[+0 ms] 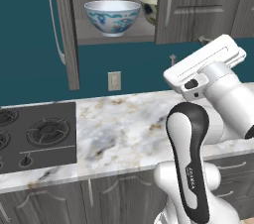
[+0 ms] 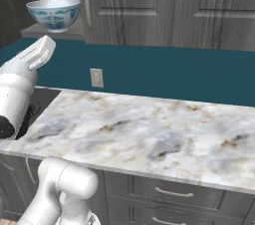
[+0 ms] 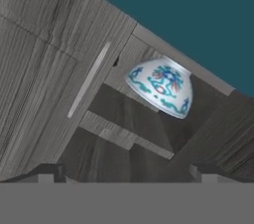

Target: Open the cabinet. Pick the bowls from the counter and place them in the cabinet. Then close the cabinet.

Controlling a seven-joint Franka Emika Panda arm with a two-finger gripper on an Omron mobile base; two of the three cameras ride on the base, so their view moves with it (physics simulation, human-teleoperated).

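Sitting in the open cabinet [image 1: 111, 32], two bowls [image 1: 112, 16], one door swung out, hand [image 3: 126, 171] wide, empty.

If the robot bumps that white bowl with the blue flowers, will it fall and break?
The white bowl looks stiff and glossy, probably ceramic, so likely breakable and a bit slippery. It sits upright near the front edge of the cabinet shelf, so a hard push could slide it off. Its wide, round shape probably resists tipping.
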